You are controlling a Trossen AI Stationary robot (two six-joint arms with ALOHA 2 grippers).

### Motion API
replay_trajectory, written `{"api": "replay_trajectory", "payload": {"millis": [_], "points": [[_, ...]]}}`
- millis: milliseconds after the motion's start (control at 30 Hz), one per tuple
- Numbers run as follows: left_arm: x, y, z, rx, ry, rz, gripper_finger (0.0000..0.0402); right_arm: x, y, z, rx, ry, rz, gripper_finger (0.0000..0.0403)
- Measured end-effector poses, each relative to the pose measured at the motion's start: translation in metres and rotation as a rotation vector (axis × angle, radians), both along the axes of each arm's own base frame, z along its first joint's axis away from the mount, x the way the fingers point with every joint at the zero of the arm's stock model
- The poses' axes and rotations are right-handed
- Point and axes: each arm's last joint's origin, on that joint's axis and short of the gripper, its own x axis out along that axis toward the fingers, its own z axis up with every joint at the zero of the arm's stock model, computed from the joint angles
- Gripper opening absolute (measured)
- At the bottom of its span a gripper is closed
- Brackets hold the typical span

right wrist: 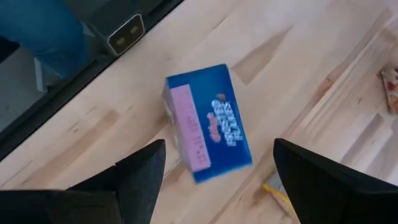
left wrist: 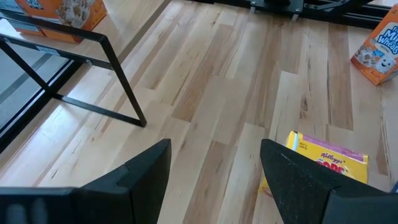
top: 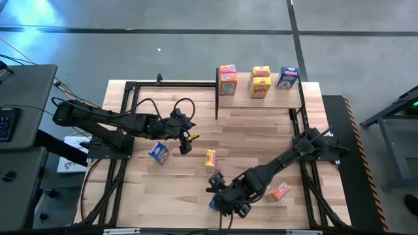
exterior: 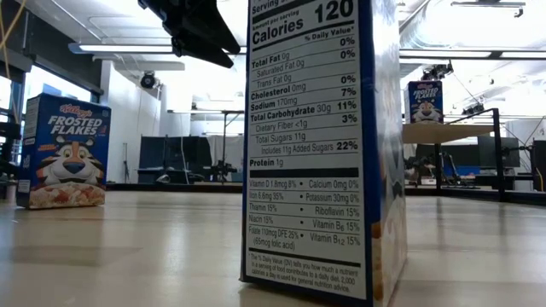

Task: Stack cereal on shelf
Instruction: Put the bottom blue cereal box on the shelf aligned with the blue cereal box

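Left gripper (top: 185,138) spread (mid-table), right gripper (top: 225,196) spread, near front edge

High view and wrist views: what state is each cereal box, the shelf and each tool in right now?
Shelf: holds five boxes, in three stacks.
Blue box by the left arm: on the table, loose.
Yellow box: on the table, loose.
Orange box: on the table, loose.
Blue box under the right tool: on the table, not gripped.
Left tool: open, empty.
Right tool: open, empty.

beside the wooden table (top: 261,130)
a grey desk (top: 26,91) with a keyboard (top: 5,121) stands left of the table; grey floor (top: 163,52) beyond.
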Motion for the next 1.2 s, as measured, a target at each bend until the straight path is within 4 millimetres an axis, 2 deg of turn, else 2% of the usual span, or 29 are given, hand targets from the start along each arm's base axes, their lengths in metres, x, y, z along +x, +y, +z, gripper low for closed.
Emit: {"api": "replay_trajectory", "payload": {"millis": [300,633,800,933,1033,1200], "points": [[0.0,0.0,0.0,0.0,0.0,0.0,0.0239,0.018,-0.01,-0.021,0.05,0.067,0.019,0.0291],[0.0,0.0,0.0,0.0,0.0,0.0,0.0239,0.018,-0.011,-0.025,0.059,0.101,-0.009,0.0291],[0.0,0.0,0.0,0.0,0.0,0.0,0.0239,0.021,-0.009,-0.039,0.074,0.161,-0.001,0.0291],[0.0,0.0,0.0,0.0,-0.001,0.0,0.0239,0.021,-0.008,-0.041,0.075,0.166,-0.001,0.029],[0.0,0.0,0.0,0.0,0.0,0.0,0.0239,0.022,-0.009,-0.041,0.07,0.161,-0.004,0.0279],[0.0,0.0,0.0,0.0,0.0,0.0,0.0239,0.023,-0.012,-0.041,0.076,0.169,-0.034,0.0236]]}}
